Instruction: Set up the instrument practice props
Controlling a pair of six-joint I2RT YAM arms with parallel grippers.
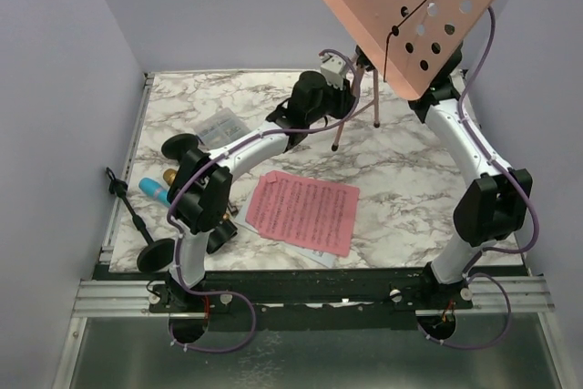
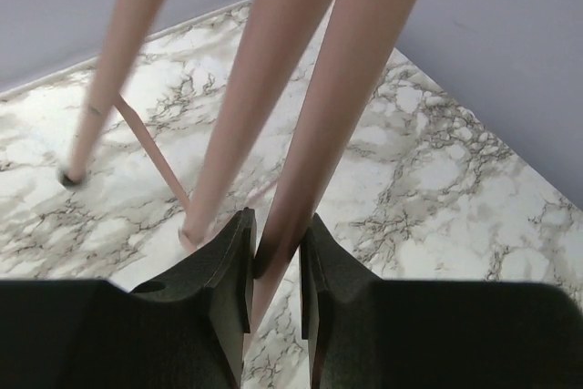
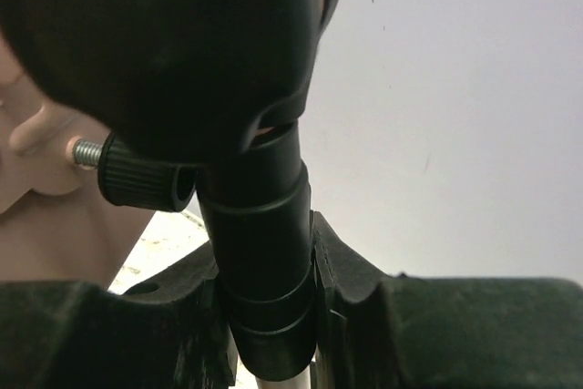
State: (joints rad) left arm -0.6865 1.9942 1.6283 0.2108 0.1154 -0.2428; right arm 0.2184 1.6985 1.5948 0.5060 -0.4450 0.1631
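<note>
Surroundings: pale lilac walls (image 1: 55, 88) close in a grey-veined marble table (image 1: 410, 189) on three sides.
Left pincer: the left pincer (image 2: 276, 245) is clenched on one pink tripod leg (image 2: 342, 97). The leg runs up and away between the two black fingers (image 2: 232, 266), touching both.
Other legs: two more pink rods (image 2: 264, 88) stand just to the left of the left pincer, their feet in the air above the marble. A thin brace crosses low between them.
Right pincer: the right pincer (image 3: 269, 252) is clenched around the black collar (image 3: 260, 207) of the stand's post, a finger pressed against each side. A ribbed black knob (image 3: 146, 179) on a threaded screw sits just above and left of the fingers.
Music rack: the pink perforated music rack (image 1: 410, 6) is tilted, high above both pincers. From overhead it hides the right pincer.
Sheet-music pages: the sheet-music pages (image 1: 305, 209) lie flat on the marble, well apart from both pincers and back toward the arm bases. A pink page is on top, with a white edge showing beneath.
Microphones: the blue microphone (image 1: 155, 191) and gold microphone (image 1: 170, 176) lie close together, well back and left of the left pincer, beside that arm's elbow.
Mic mounts: the two round black mic mounts (image 1: 179, 145) are far to the left pincer's left, along the table's edge.
Clear box: the clear box (image 1: 221, 127) is left of the left pincer, just beside the farther mount.
</note>
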